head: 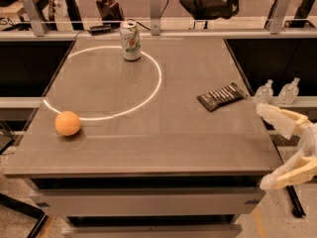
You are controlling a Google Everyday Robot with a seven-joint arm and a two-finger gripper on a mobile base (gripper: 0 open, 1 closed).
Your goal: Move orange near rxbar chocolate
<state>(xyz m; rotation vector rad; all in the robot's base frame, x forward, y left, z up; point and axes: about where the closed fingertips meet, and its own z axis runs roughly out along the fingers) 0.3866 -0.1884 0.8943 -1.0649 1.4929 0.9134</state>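
The orange [68,123] sits on the table near its left front edge, just outside a bright ring of light. The rxbar chocolate [221,96] lies flat at the table's right side, dark wrapper with pale stripes. My gripper [277,147] is off the table's right front corner, below the bar and far from the orange. Its two pale fingers [279,118] are spread wide apart and hold nothing.
An upright green-and-white soda can [131,40] stands at the back centre of the grey table [163,143]. Two small clear bottles [278,90] stand on a ledge right of the table. Chairs and rail posts are behind.
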